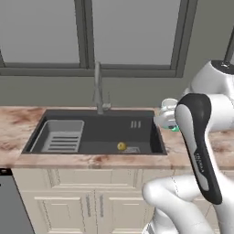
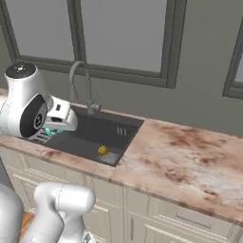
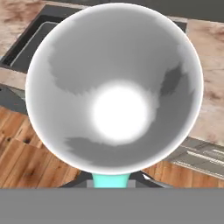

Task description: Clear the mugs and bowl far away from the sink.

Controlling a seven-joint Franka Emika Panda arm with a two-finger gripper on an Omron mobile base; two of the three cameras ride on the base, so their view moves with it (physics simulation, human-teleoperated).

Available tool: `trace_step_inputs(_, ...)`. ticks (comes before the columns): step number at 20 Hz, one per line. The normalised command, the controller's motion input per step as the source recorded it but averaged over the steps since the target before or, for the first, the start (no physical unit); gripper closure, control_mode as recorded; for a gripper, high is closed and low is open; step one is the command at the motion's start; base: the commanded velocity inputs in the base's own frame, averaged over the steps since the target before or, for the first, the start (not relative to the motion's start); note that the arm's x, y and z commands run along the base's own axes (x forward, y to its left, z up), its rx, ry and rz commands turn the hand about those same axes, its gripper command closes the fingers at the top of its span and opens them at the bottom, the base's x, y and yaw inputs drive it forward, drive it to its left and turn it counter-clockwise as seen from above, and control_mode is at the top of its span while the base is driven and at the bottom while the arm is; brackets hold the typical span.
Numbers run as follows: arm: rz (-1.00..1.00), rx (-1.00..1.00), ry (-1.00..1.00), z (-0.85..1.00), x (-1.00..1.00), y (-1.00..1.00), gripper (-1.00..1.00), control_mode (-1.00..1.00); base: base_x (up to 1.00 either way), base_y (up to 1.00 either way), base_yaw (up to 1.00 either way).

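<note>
one teal mug (image 3: 113,87) clamped in the jaws; one yellow fruit (image 1: 121,146) in sink (image 1: 105,132)

Left base view: set behind the arm on its left, looking forward and down onto the dark grey recessed sink (image 1: 98,132) in the mottled pink stone counter (image 1: 16,123), window behind. Mid range.

Right base view: set behind on the right, looking forward and down at an angle; sink lies left of centre, long run of counter to the right.

Shared: sink, curved grey faucet (image 2: 78,80), counter, window.

Hand view: very near, looking straight into a white-lined teal mug (image 3: 114,89); counter edge and wooden floor at the margins.
</note>
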Motion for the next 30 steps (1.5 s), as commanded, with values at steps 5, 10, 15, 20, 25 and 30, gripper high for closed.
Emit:
trace_step_inputs(5,0.00,0.00,0.00,0.00,0.00,0.00,1.00,1.00,-1.00,1.00,0.25)
trace_step_inputs(10,0.00,0.00,0.00,0.00,0.00,0.00,1.00,1.00,-0.50,0.88,0.63)
trace_step_inputs(15,0.00,0.00,0.00,0.00,0.00,0.00,1.00,1.00,0.00,0.00,1.00)
trace_step_inputs(20,0.00,0.00,0.00,0.00,0.00,0.00,1.00,1.00,0.00,0.00,1.00)
trace_step_inputs(25,0.00,0.00,0.00,0.00,0.00,0.00,1.00,1.00,0.00,0.00,1.00)
trace_step_inputs(30,0.00,0.00,0.00,0.00,0.00,0.00,1.00,1.00,0.00,0.01,1.00)
